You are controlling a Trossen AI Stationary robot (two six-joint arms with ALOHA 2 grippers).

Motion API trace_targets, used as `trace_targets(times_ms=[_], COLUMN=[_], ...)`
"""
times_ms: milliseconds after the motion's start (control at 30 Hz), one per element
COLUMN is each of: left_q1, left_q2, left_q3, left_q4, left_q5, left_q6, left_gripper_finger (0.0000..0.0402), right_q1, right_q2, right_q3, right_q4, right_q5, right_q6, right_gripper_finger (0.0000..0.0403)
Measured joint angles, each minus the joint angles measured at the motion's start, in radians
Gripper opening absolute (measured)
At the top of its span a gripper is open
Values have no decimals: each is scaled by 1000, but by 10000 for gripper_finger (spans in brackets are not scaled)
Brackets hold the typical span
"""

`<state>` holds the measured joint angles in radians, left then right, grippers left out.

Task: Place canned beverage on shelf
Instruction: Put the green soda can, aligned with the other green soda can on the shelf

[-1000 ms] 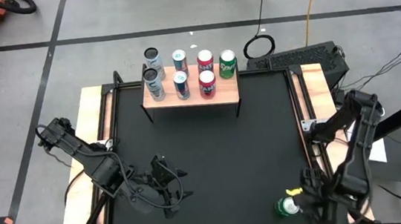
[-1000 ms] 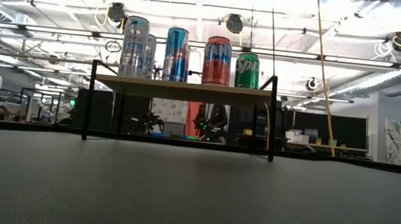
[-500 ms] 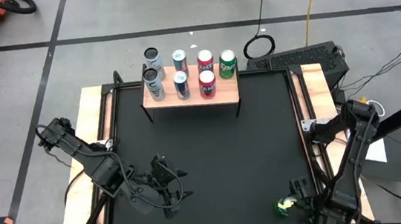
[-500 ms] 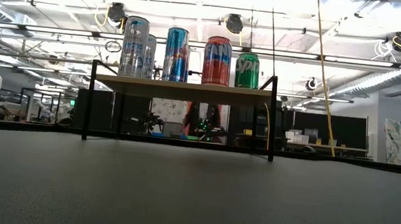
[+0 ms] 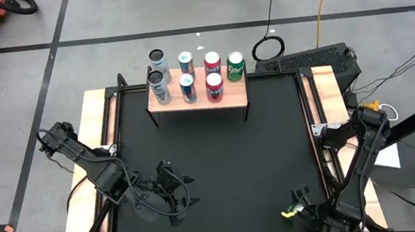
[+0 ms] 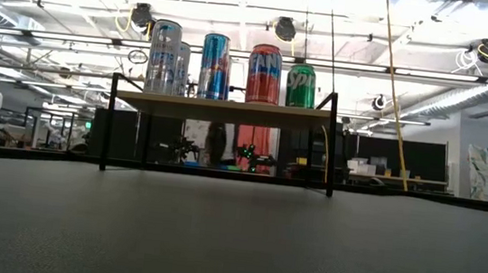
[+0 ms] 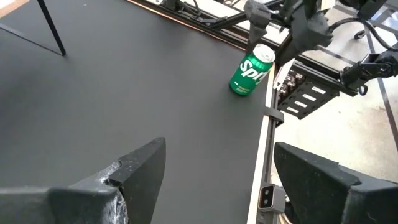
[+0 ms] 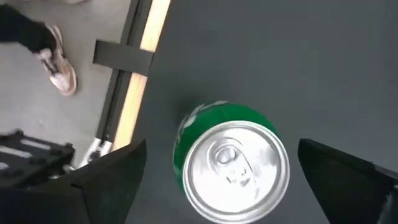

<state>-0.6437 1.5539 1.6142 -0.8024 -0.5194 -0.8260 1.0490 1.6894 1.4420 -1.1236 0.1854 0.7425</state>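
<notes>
Overhead, black table mat (wood-edged) on grey tiled floor.

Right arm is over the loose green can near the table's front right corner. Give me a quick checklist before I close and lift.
1. Green can upright on the table: ok.
2. Right gripper open, fingers either side of the can top: ok.
3. Gripper low enough to grip the can's body: cannot tell.
4. Free spot on the shelf: ok, front right corner bare; seven cans there.
5. Left gripper clear of the path, parked front left: ok.
</notes>
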Motion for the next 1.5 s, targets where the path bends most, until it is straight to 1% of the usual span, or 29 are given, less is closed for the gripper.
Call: trace_targets(times_ms=[233, 500, 633, 700, 867, 1167, 1267, 1500], left_q1=[0, 0, 0, 0, 0, 0, 0, 0], left_q2=[0, 0, 0, 0, 0, 0, 0, 0], left_q3=[0, 0, 0, 0, 0, 0, 0, 0], left_q4=[0, 1, 1, 1, 1, 0, 0, 0], left_q5=[0, 0, 0, 0, 0, 0, 0, -1], left_q6=[-3, -6, -6, -6, -6, -5, -5, -4], left_gripper_finger=[299, 299, 299, 299, 299, 299, 299, 299], right_q1=[-6, -17, -26, -30, -34, -40, -48, -61], right_q2=[0, 0, 0, 0, 0, 0, 0, 0], right_q3=[-59, -63, -63, -63, -64, -114, -114, -114], right_q4=[52, 74, 105, 97, 81, 132, 132, 133], right_q5=[-23, -34, -65, -81, -78, -78, -78, -80], right_q6=[-169, -283, -340, -358, -362, -362, -362, -379], right_gripper_finger=[394, 393, 393, 393, 393, 392, 376, 303])
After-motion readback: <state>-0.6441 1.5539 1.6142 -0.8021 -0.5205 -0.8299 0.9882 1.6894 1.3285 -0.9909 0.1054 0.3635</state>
